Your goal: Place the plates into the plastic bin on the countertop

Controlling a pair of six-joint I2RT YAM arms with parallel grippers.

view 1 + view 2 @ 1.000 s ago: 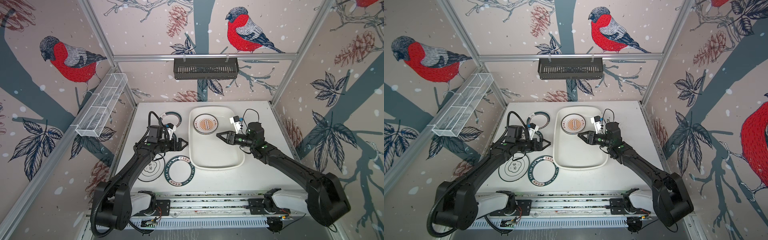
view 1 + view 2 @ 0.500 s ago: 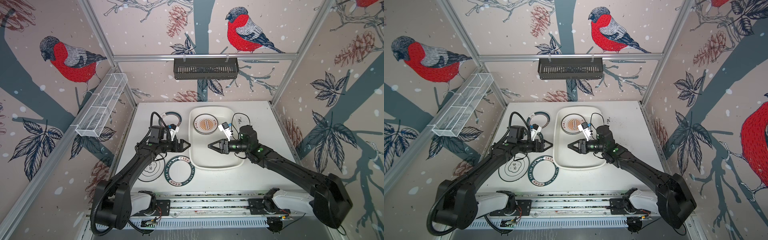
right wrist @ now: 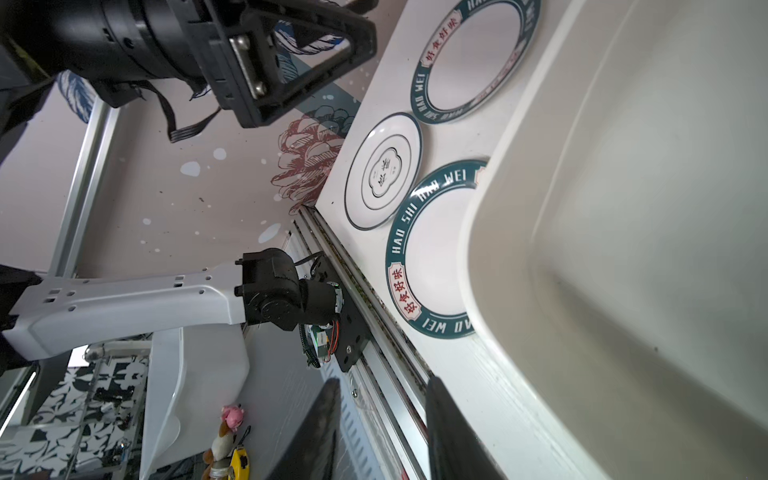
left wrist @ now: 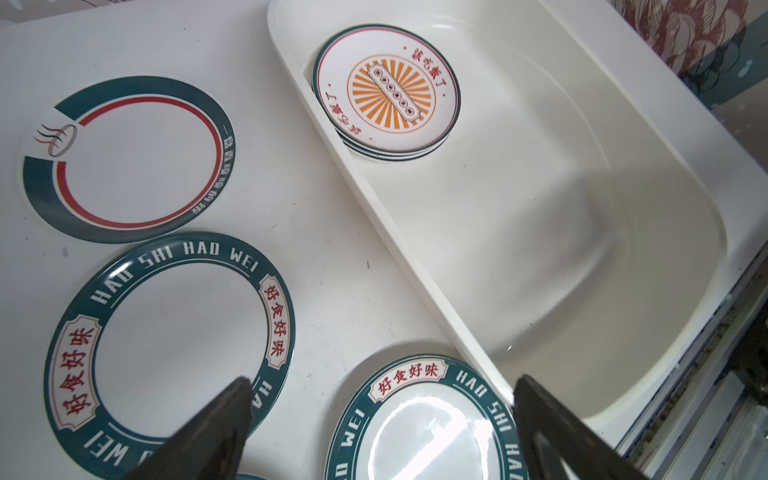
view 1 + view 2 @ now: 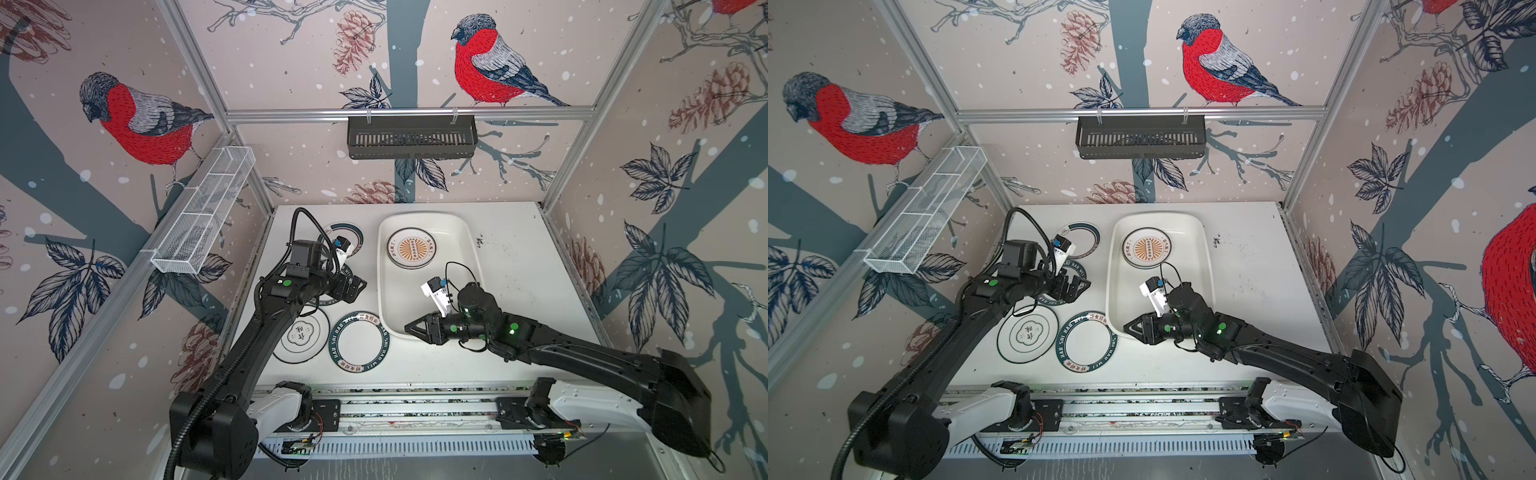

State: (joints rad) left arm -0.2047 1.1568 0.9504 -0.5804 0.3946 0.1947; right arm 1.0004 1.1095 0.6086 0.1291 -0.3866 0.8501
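The plastic bin holds a stack of orange sunburst plates at its far end. On the countertop lie a red-and-green ringed plate, two green lettered plates and a black-rimmed clover plate. My left gripper hangs wide open and empty above the lettered plates. My right gripper hovers over the bin's near left corner, its fingers a little apart with nothing between them.
A black slotted rack hangs on the back wall and a white wire-mesh basket on the left wall. The aluminium rail with both arm bases runs along the countertop's front edge.
My right gripper has swung from beside the sunburst stack toward the front, to the bin's near left corner. The left gripper rose a little and stays open.
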